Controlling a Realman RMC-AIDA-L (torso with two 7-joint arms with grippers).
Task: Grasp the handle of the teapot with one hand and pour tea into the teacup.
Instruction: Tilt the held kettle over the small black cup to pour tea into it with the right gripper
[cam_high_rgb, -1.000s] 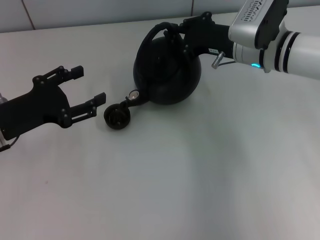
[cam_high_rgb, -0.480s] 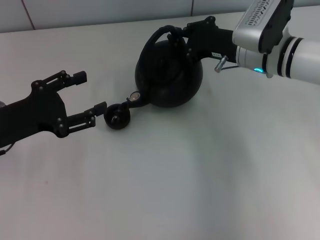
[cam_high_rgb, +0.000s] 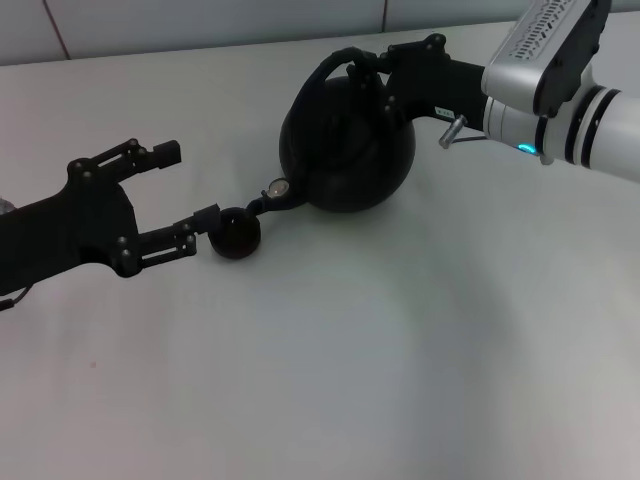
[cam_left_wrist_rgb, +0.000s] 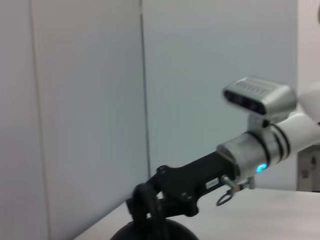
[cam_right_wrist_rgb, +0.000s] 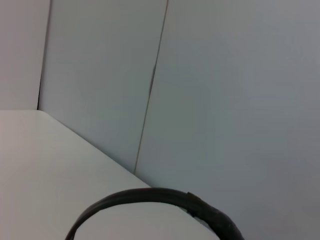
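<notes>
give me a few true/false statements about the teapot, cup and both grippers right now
1. The right gripper is shut on the handle of the teapot. True.
2. The teapot's spout points toward the teacup. True.
3. The left gripper is closed around the teacup. False: it is open, with one finger tip right beside the cup.
4. The teacup sits behind the teapot. False: it stands on the table in front of the spout, toward the left arm.
5. The teapot lies tipped on its side. False: it is roughly upright.
</notes>
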